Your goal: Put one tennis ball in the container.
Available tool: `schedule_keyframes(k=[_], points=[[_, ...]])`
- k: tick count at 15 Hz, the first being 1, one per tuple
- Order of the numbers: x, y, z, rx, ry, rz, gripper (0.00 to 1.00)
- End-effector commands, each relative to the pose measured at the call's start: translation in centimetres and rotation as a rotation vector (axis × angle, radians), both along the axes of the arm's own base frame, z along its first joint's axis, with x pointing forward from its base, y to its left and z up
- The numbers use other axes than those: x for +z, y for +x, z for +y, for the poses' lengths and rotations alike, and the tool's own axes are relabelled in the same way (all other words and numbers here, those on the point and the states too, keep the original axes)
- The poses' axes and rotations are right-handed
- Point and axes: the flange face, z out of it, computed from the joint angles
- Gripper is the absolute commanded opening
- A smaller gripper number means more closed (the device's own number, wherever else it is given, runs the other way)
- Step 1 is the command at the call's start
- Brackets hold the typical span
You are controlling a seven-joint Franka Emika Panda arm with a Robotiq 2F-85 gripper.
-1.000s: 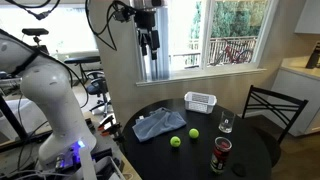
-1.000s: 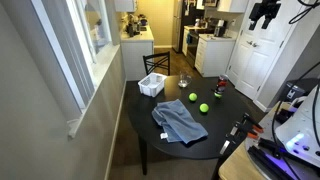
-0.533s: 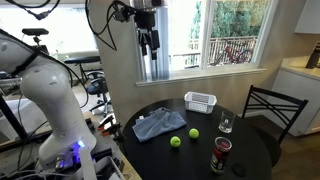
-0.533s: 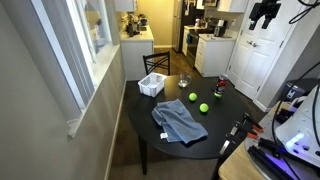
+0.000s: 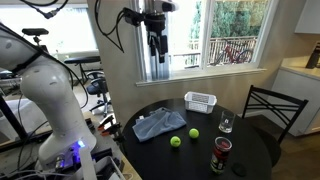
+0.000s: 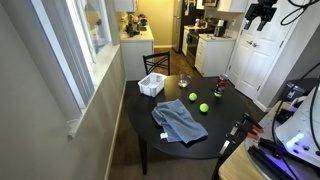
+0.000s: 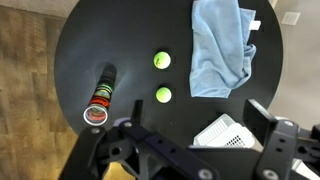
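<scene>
Two yellow-green tennis balls lie on the round black table (image 5: 255, 150): one (image 5: 175, 141) nearer the blue cloth, one (image 5: 194, 132) nearer the basket. In the wrist view they show as one ball (image 7: 161, 60) and another ball (image 7: 163, 95); an exterior view shows them too (image 6: 193, 98) (image 6: 204, 108). The white mesh basket container (image 5: 200, 101) (image 6: 152, 85) (image 7: 228, 130) stands empty at the table's edge. My gripper (image 5: 155, 45) (image 6: 257, 20) (image 7: 190, 130) hangs high above the table, open and empty.
A crumpled blue cloth (image 5: 158, 124) (image 7: 222, 45) lies on the table. A red-capped can (image 5: 221, 152) (image 7: 100, 98) and a clear glass (image 5: 226, 124) stand near the edge. A black chair (image 5: 272, 108) stands by the table, a window behind.
My gripper has shifted a little sideways high above the table, toward the window in an exterior view. The balls and basket have not moved.
</scene>
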Motion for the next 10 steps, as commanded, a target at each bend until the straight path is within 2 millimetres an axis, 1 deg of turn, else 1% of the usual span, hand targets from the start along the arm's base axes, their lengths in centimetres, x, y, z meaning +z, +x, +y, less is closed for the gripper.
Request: schedule_keyframes(k=[1, 4, 6, 8, 10], points=[[-2.3, 5.5, -2.6, -0.105, 0.118, -0.01, 1.0], [-4.1, 9.3, -3.4, -0.163, 0.201, -0.023, 1.0], [-5.8, 11.9, -3.5, -0.193, 0.229, -0.036, 1.0], [-7.8, 14.3, -3.8, -0.216, 0.221, -0.055, 1.0], [-10.1, 16.2, -4.4, -0.234, 0.183, -0.067, 1.0]])
